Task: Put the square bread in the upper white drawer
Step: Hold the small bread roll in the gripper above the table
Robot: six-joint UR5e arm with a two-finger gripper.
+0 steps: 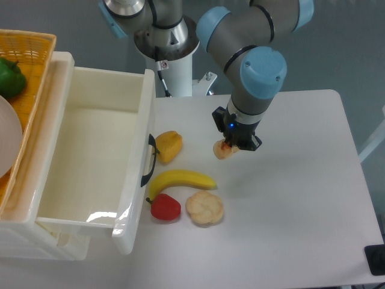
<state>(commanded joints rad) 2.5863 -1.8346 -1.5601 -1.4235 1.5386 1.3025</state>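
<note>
The square bread (221, 151) is a small pale beige piece sticking out below my gripper (228, 146), which is shut on it near the middle of the table. Most of the bread is hidden by the fingers. I cannot tell whether it touches the table or hangs above it. The upper white drawer (139, 114) stands pulled open on the left, glossy cream-white, with a curved black handle (148, 160) on its front and nothing inside. My gripper is to the right of the drawer's front, about a hand's width from the handle.
A yellow chunky fruit (169, 146) lies by the handle. Below it are a banana (182, 180), a red fruit (165, 208) and a round scalloped bread (204, 208). At the far left, an orange wicker basket (30, 51) holds a green pepper (9, 78).
</note>
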